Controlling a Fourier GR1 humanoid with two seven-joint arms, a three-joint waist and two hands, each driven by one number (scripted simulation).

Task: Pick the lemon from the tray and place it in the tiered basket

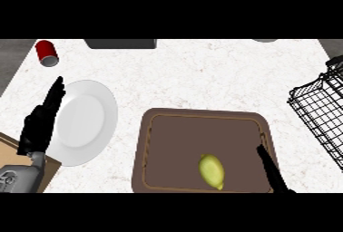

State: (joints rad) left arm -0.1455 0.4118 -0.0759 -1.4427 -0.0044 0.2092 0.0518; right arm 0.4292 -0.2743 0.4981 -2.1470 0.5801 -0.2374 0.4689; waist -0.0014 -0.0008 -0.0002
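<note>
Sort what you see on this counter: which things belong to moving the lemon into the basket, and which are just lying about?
For the job: lemon, brown tray under it, wire tiered basket, right hand beside the lemon.

Lying about: white plate, red can, resting left hand at the plate's left.

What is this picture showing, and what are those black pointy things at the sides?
You are looking through a robot's eyes, straight down at a kitchen counter. The black things are its hands. The left hand rests open at the left edge, fingers up, beside a white plate. Only some fingers of the right hand show, low on the right, straight and holding nothing.

In the middle lies a brown tray with a yellow lemon on it, just left of those fingers. At the right edge stands a black wire basket, where the lemon is meant to go. Far back on the left is a red can. Neither hand holds anything.
</note>
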